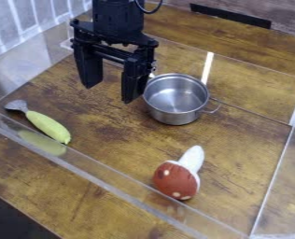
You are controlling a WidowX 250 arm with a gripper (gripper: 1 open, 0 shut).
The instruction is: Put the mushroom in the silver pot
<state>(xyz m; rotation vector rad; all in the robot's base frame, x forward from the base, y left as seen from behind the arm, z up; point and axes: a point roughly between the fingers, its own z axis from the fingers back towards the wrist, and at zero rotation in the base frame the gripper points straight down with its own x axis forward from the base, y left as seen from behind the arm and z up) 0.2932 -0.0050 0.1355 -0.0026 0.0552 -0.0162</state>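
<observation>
The mushroom (pixel 179 175) lies on its side on the wooden table, front centre, red-brown cap toward me and white stem pointing back right. Behind it, at the middle of the table, stands the silver pot (pixel 176 98), round, shiny and with nothing inside. My gripper (pixel 110 82) hangs at the back left, just left of the pot and above the table. It is open, its two black fingers (pixel 85 71) spread wide with nothing between them. The mushroom is well apart from the gripper, toward the front right.
A yellow-green banana-like item (pixel 46 125) lies at the left. A clear plastic wall (pixel 100 170) runs across the front and right of the wooden table (pixel 244 140). A white brick-patterned wall stands at the back left.
</observation>
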